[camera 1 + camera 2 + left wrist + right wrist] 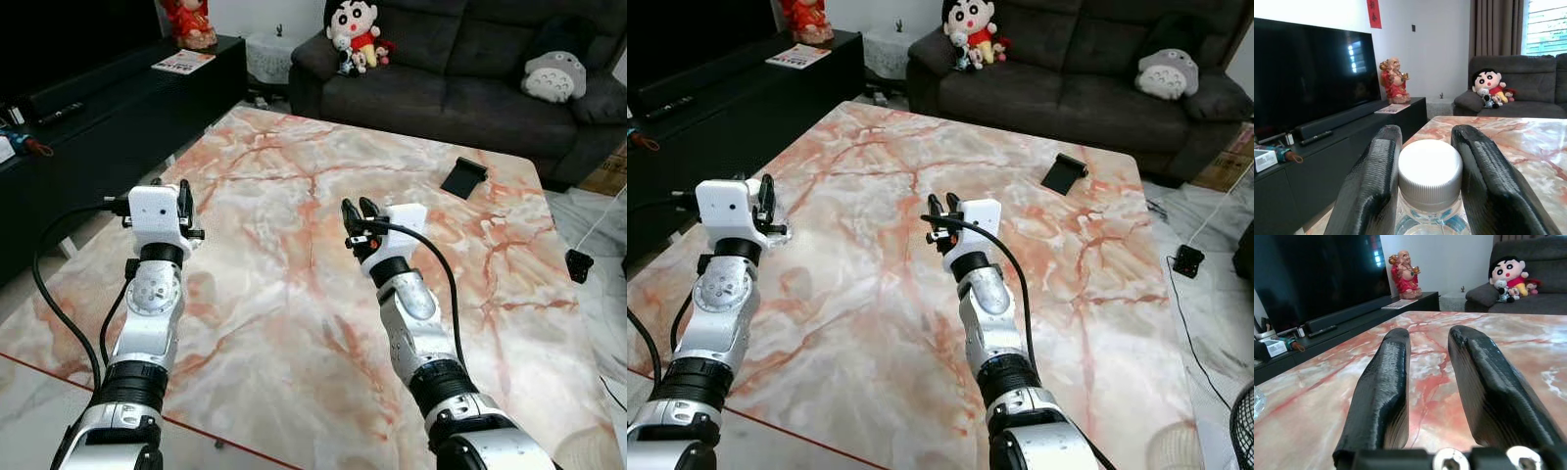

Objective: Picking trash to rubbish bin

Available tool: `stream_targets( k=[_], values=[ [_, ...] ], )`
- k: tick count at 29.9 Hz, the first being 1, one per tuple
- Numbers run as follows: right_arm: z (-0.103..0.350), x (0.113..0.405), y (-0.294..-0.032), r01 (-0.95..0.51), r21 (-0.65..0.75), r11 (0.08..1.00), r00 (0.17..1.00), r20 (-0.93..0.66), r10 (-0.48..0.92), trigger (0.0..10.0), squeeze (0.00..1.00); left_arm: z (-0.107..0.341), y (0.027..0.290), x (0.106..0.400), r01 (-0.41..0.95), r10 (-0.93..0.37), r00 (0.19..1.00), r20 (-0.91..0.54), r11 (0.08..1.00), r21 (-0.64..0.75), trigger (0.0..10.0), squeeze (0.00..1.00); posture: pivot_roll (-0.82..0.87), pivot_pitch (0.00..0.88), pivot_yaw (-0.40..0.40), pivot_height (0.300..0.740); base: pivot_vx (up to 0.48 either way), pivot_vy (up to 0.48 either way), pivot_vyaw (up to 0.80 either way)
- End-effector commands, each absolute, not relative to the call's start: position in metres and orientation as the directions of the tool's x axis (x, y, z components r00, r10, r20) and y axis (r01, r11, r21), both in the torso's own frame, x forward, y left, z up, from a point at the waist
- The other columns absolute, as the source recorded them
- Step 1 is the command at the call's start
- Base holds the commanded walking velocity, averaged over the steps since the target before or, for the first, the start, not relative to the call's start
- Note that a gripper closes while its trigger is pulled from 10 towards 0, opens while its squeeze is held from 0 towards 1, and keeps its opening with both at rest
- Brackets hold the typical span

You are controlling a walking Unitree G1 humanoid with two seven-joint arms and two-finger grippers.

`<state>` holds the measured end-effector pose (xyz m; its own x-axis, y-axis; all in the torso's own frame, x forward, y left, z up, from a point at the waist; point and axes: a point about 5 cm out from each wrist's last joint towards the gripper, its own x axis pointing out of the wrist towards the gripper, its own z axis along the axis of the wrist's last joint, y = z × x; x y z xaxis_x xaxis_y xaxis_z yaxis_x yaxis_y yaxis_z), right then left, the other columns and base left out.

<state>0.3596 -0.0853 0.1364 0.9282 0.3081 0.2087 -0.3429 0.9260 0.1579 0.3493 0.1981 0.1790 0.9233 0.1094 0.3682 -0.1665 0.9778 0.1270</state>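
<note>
Bottle (1430,188) held between left gripper (1427,161) jaws.

Silver jointed arms, white wrist housings, black cables, black ribbed fingers (1376,186)

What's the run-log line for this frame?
left gripper: shut on bottle | right gripper: open over marble table | bin: unseen
</note>
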Motion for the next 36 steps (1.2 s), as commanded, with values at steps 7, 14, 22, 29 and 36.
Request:
stream_targets(
  k=[7, 14, 22, 29, 36],
  values=[
    [0.141, 0.362, -0.087, -0.335, 0.16, 0.929, 0.928, 0.228, 0.296, 10.0, 0.0, 0.186, 0.185, 0.35, -0.146, 0.085, 0.918, 0.387, 0.981, 0.131, 10.0, 0.0, -0.01, 0.0, -0.035, 0.74, 0.0, 0.0, 0.0],
    [0.139, 0.361, -0.086, -0.338, 0.16, 0.927, 0.927, 0.225, 0.299, 10.0, 0.0, 0.185, 0.182, 0.351, -0.134, 0.071, 0.922, 0.381, 0.981, 0.141, 10.0, 0.0, 0.0, 0.0, -0.031, 0.74, -0.24, 0.0, 0.0],
    [0.139, 0.361, -0.083, -0.344, 0.163, 0.925, 0.925, 0.228, 0.304, 10.0, 0.0, 0.185, 0.181, 0.35, -0.13, 0.064, 0.924, 0.378, 0.98, 0.152, 10.0, 0.0, 0.0, 0.0, -0.029, 0.74, -0.24, 0.0, 0.0],
    [0.139, 0.361, -0.085, -0.338, 0.161, 0.927, 0.927, 0.228, 0.298, 10.0, 0.0, 0.186, 0.179, 0.351, -0.127, 0.06, 0.924, 0.378, 0.98, 0.153, 10.0, 0.0, -0.01, 0.0, -0.028, 0.74, -0.104, 0.0, 0.0],
    [0.139, 0.361, -0.087, -0.333, 0.161, 0.929, 0.928, 0.228, 0.293, 10.0, 0.0, 0.186, 0.179, 0.351, -0.125, 0.058, 0.925, 0.376, 0.98, 0.155, 10.0, 0.0, -0.01, 0.0, -0.026, 0.74, -0.034, 0.0, 0.0]
  ],
)
